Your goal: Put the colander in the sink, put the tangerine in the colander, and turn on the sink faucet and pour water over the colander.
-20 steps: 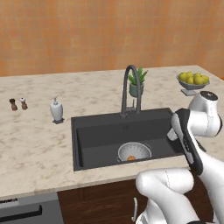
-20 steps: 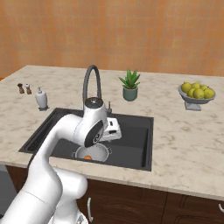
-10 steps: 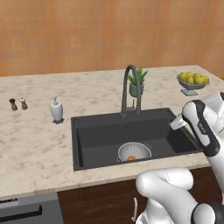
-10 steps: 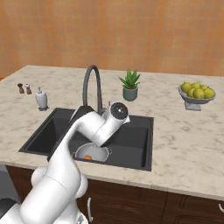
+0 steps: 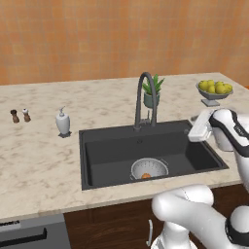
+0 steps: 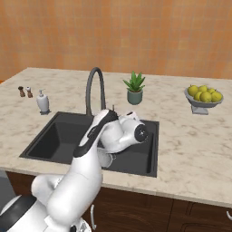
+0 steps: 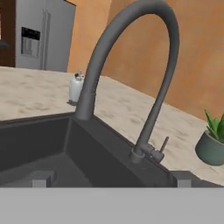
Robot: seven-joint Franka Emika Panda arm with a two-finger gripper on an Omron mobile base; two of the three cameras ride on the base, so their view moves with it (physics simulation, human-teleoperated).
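Gripper [image 7: 109, 178] jaws spread wide, nothing held; hangs over right part of sink [image 5: 107, 155], aimed toward faucet [image 7: 131, 65]. Faucet: dark grey gooseneck, high arched spout, slim side lever, standing at far sink rim. Sink: matte black rectangular basin. Colander [image 5: 150, 168]: round, silver-grey, perforated, on basin floor near front wall. Tangerine [image 5: 145, 176]: small, orange, inside colander. Potted plant [image 5: 151, 92] just beyond faucet.

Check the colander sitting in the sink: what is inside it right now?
In the left base view the colander rests on the floor of the sink with the tangerine inside, near its front wall. The sink's front edge covers the fruit's underside, and no water is visible.
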